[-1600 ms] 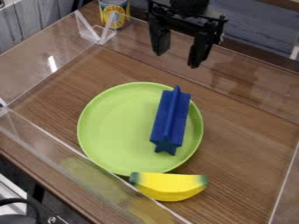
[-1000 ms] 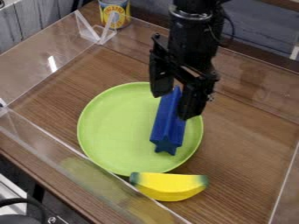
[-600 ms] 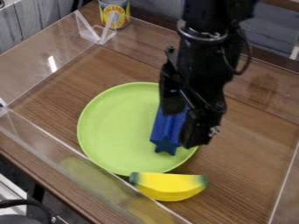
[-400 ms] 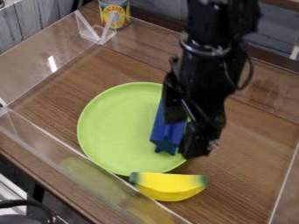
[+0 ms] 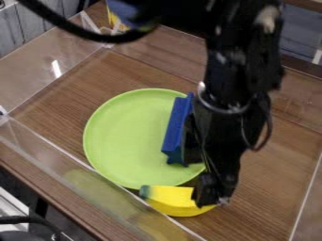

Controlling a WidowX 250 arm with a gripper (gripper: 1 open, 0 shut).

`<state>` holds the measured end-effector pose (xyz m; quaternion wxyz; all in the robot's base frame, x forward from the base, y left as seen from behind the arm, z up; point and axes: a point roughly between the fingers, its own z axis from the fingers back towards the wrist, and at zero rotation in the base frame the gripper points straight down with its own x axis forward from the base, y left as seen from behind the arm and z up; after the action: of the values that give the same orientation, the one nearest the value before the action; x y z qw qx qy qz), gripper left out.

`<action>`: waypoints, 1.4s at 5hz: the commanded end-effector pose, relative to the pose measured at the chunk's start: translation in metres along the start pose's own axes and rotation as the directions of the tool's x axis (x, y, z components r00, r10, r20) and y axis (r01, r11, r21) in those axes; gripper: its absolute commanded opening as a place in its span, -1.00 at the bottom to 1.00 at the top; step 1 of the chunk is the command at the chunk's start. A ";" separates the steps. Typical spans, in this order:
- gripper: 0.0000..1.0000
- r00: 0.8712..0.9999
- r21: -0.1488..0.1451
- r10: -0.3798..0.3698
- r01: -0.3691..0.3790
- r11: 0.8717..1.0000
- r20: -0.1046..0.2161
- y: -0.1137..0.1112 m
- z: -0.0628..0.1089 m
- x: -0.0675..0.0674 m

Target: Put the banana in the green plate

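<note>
The yellow banana (image 5: 170,198) lies on the wooden table just past the front rim of the green plate (image 5: 120,136), at the near edge of the enclosure. My black gripper (image 5: 209,192) points straight down and stands open right over the banana's right half, which it hides. One fingertip (image 5: 221,196) shows at the banana's right end. Whether the fingers touch the banana I cannot tell. Nothing is held.
A blue star-profiled block (image 5: 179,127) lies on the right side of the plate, partly behind my arm. Clear acrylic walls (image 5: 88,188) close in the table on the front and sides. A can with a yellow label (image 5: 116,16) stands at the back left.
My gripper has come down and toward the front, from above the blue block to over the banana, rolling its wrist on the way. Banana, plate and block have not moved.
</note>
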<state>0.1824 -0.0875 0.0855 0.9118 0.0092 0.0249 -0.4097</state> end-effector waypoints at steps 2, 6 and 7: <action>1.00 0.996 0.023 -0.085 0.084 0.996 0.009 -0.004 -0.028 0.010; 1.00 0.997 0.006 -0.080 0.080 0.997 0.021 -0.005 -0.058 0.014; -1.00 0.997 0.003 -0.073 0.073 0.997 0.023 -0.004 -0.061 0.014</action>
<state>0.1833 -0.0984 0.0206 0.8951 0.0047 0.0221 -0.4454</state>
